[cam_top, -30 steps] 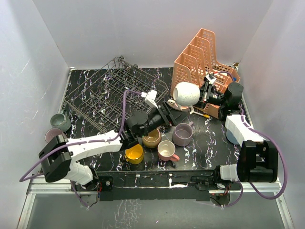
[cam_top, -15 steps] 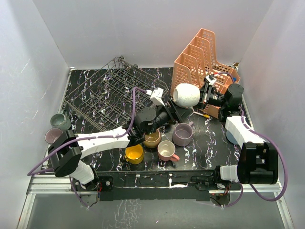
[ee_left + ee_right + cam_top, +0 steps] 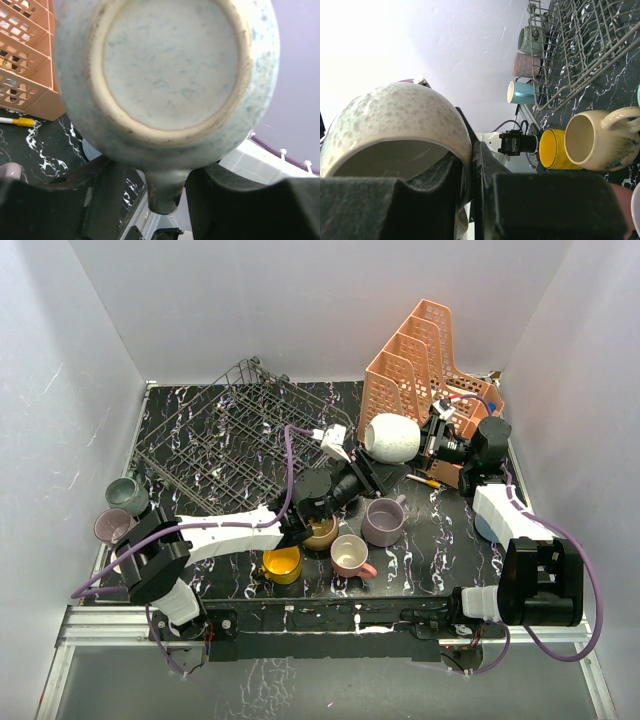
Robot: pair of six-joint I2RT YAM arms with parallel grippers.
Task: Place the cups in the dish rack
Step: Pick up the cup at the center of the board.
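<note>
1. Cream speckled ceramic: the cream mug (image 3: 391, 437) hangs in the air on its side. Its rim wall is pinched between the jaws of the right gripper (image 3: 432, 437). In the right wrist view, one finger sits inside the mouth and the other outside.
2. The left gripper (image 3: 368, 472) is at the opposite end of the mug, at its base. In the left wrist view, the unglazed foot ring fills the frame just above the jaws, and the handle points down into the gap between them.
3. The left jaws stand partly apart, one on each side of the handle. Whether they press on it cannot be told.
4. The dish rack (image 3: 230, 435) lies to the left of both grippers, well apart from the held mug.
5. Below the left jaws, on the black marbled table (image 3: 440, 540), stand the tan cup (image 3: 322, 531), yellow cup (image 3: 282, 562), pink cup (image 3: 349, 554) and lilac cup (image 3: 383, 521), mouths up.
6. The orange organizer (image 3: 420, 355) stands just behind the right jaws.
</note>
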